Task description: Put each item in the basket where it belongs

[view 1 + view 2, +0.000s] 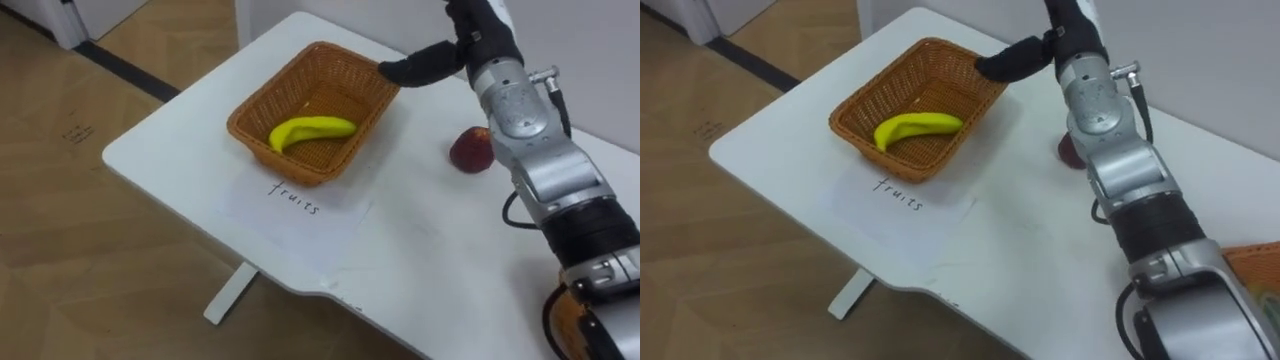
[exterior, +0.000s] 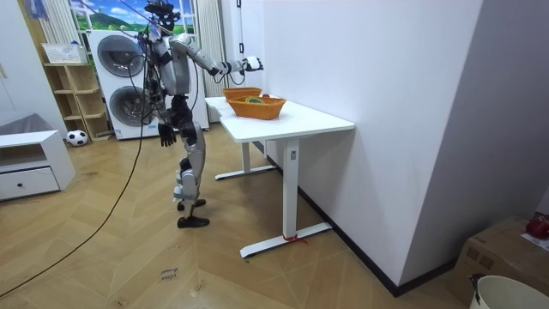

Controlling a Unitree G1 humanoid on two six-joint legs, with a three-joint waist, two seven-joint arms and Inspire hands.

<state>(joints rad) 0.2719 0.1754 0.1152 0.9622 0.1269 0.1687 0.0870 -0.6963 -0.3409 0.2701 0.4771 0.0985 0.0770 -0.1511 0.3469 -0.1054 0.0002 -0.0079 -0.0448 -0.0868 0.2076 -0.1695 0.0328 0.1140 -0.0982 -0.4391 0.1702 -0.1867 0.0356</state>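
A brown wicker basket stands on the white table, behind a sheet of paper with a handwritten fruit label. A yellow banana lies inside it. To its right a red apple rests on the table, partly hidden behind my forearm in the right eye view. My right hand hovers above the basket's far right corner, thumb stretched left over the rim, fingers running up past the frame edge, holding nothing. My left hand hangs at my side, fingers relaxed.
A second orange basket shows at the table's near right, also seen as the nearer basket in the room view. I stand at the table's long side. Washing machines, a shelf and a low cabinet are behind me.
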